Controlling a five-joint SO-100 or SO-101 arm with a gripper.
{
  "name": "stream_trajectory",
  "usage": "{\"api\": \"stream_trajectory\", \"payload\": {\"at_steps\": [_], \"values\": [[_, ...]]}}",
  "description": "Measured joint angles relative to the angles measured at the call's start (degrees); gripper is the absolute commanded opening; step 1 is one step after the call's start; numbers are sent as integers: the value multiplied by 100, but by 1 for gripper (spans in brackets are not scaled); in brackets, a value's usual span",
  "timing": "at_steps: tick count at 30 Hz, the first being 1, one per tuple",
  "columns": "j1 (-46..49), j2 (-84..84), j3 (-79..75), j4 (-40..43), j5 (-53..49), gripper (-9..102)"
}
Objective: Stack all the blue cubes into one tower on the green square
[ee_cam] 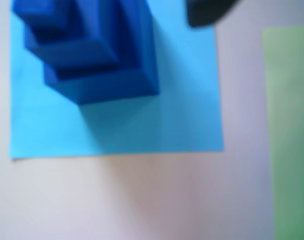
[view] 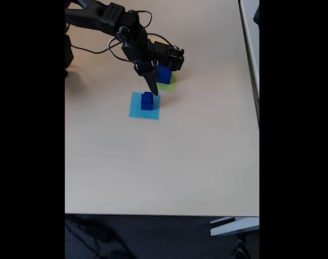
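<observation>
Three blue cubes point(ee_cam: 89, 55) sit stacked in steps at the upper left of my wrist view, resting on the light-blue square point(ee_cam: 141, 120). The green square point(ee_cam: 289, 125) runs down the right edge there, apart from the blue paper. In the fixed view I see another blue cube point(view: 164, 74) on the green square, up and right of the small stack. The gripper point(view: 153, 90) points down just beside that stack; its jaws are partly open, but I cannot tell whether it holds anything.
</observation>
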Motion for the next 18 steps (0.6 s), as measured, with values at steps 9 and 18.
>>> {"api": "stream_trajectory", "payload": {"at_steps": [9, 18], "values": [[141, 0, 272, 53, -53, 30], [176, 0, 308, 53, -53, 26]]}}
